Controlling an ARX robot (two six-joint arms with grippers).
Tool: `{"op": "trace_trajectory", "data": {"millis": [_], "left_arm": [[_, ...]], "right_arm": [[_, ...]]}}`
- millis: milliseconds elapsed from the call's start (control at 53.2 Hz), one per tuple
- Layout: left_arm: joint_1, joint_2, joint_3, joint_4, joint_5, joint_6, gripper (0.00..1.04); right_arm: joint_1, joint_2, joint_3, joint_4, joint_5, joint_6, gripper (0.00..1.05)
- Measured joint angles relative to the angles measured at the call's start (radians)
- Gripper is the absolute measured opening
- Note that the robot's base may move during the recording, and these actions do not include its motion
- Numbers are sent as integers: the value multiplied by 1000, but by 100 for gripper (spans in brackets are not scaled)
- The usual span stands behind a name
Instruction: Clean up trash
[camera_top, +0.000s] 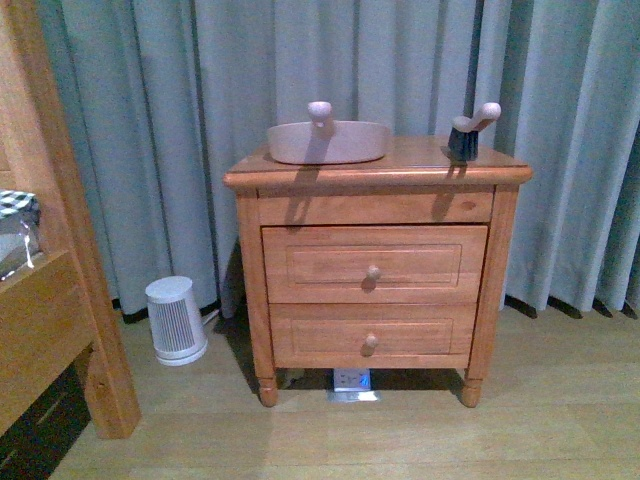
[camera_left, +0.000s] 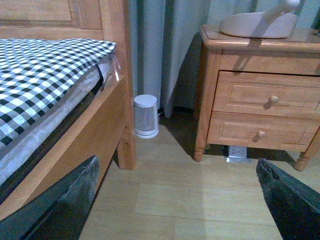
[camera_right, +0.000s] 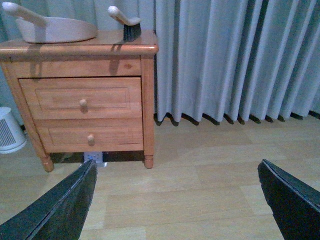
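Observation:
The white tissue wad is not in view in any frame. A pinkish dustpan (camera_top: 328, 140) lies on top of the wooden nightstand (camera_top: 378, 280), with a small black-bristled brush (camera_top: 466, 133) to its right. The dustpan also shows in the left wrist view (camera_left: 257, 24) and the right wrist view (camera_right: 55, 29), the brush in the right wrist view (camera_right: 129, 26). My left gripper (camera_left: 180, 200) is open and empty above bare floor near the bed. My right gripper (camera_right: 177, 200) is open and empty above bare floor to the right of the nightstand. Neither arm shows in the front view.
A wooden bed frame (camera_left: 85, 135) with a black-and-white checked cover (camera_left: 40, 75) stands left. A small white ribbed heater (camera_top: 176, 320) sits between bed and nightstand. A power strip (camera_top: 352, 384) lies under the nightstand. Grey curtains (camera_right: 235, 60) hang behind.

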Motion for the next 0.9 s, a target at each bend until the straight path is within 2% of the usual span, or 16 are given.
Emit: {"op": "trace_trajectory", "data": {"millis": [902], "left_arm": [[0,0,0,0,0,0,97]], "right_arm": [[0,0,0,0,0,0,97]]}}
